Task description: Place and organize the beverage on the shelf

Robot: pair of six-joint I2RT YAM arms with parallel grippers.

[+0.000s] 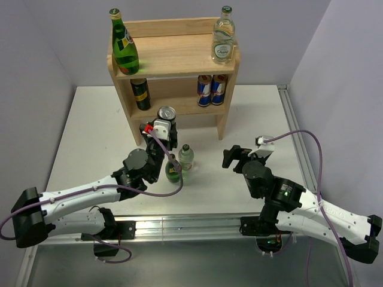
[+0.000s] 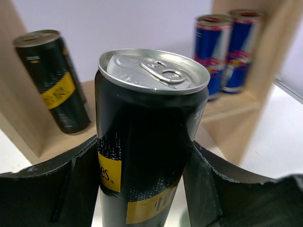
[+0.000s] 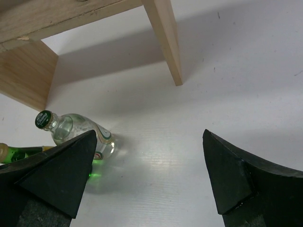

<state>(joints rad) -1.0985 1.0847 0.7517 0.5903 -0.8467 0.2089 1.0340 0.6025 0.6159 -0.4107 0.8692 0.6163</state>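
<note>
1. Table [image 1: 90, 143]: white surface carrying the shelf at its far side, with both arms at the near edge.
2. Shelf [image 1: 173, 54]: light-wood two-tier unit standing upright against the back wall.
3. Left gripper [image 1: 164, 122]: closed around the held black-and-yellow can [image 2: 147, 142], one finger on each side. The can is upright, just in front of the lower tier's opening.
4. Right gripper [image 3: 149, 137]: jaws wide apart and holding nothing, over bare table to the right of the shelf.
5. Tall green bottle [image 1: 124, 45]: upright at the top board's left end.
6. Clear bottle [image 1: 223, 39]: upright at the top board's right end.
7. Second black can [image 1: 140, 94]: lower tier, left side.
8. Two blue cans [image 1: 212, 89]: lower tier, right side, touching.
9. Small clear bottle [image 1: 186, 157] and small green bottle [image 1: 173, 169]: side by side on the table between the arms.
</note>
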